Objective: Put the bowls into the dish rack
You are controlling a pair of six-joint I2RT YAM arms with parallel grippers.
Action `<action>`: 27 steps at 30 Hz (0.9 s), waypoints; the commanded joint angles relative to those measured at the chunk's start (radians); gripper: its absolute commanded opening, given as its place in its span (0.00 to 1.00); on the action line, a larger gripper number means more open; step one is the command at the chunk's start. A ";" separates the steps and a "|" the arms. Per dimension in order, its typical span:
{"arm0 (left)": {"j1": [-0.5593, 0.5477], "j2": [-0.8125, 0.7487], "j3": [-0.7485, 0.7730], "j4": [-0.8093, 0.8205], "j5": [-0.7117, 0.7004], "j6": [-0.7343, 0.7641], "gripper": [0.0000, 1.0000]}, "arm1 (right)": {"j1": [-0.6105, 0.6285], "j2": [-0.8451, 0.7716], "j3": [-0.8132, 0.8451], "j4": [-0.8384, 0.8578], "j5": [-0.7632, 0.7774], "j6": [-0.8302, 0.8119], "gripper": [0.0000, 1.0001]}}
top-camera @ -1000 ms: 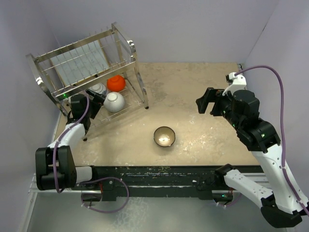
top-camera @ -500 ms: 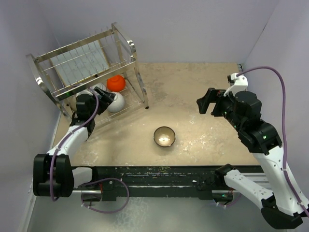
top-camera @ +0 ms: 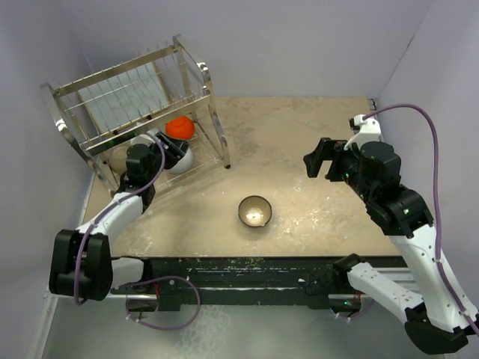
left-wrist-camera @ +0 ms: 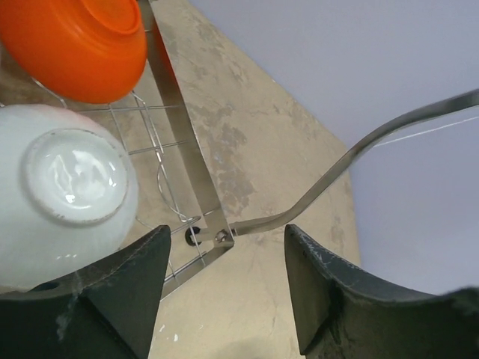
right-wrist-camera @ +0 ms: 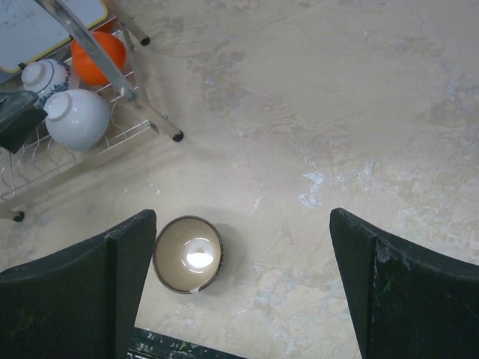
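The metal wire dish rack (top-camera: pixel 135 101) stands at the back left. Its lower tier holds an orange-red bowl (top-camera: pixel 179 127) and a white bowl (top-camera: pixel 182 158). My left gripper (top-camera: pixel 166 146) is open and empty, right beside the white bowl. The left wrist view shows the white bowl (left-wrist-camera: pixel 63 187) bottom up, the orange bowl (left-wrist-camera: pixel 75 45) and the rack's corner post (left-wrist-camera: pixel 183 157). A dark brown bowl (top-camera: pixel 255 211) with a shiny pale inside sits upright on the table. My right gripper (top-camera: pixel 318 161) is open and empty, high above the table. In its view (right-wrist-camera: pixel 239 292) the brown bowl (right-wrist-camera: pixel 188 253) lies by the left finger. A blue-and-white bowl (right-wrist-camera: pixel 41 75) sits in the rack.
A pale tray (top-camera: pixel 123 93) lies in the rack's upper tier. Something beige (top-camera: pixel 120 155) shows behind the rack bars, left of my left wrist. Walls close off the back, left and right. The arms' black base rail (top-camera: pixel 239 269) runs along the near edge.
My left wrist has swung to the right along the rack's front, with its fingers still by the white bowl. The bowls and the right arm have hardly moved.
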 commanded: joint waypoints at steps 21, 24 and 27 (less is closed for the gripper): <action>-0.107 0.258 0.058 0.308 -0.214 -0.090 0.62 | -0.009 0.016 -0.019 0.048 0.013 -0.031 0.99; -0.123 0.279 0.079 0.313 -0.254 -0.093 0.62 | -0.009 0.020 -0.014 0.049 0.012 -0.031 0.99; -0.139 0.295 0.110 0.274 -0.301 -0.097 0.63 | -0.010 0.020 -0.007 0.046 0.018 -0.035 0.99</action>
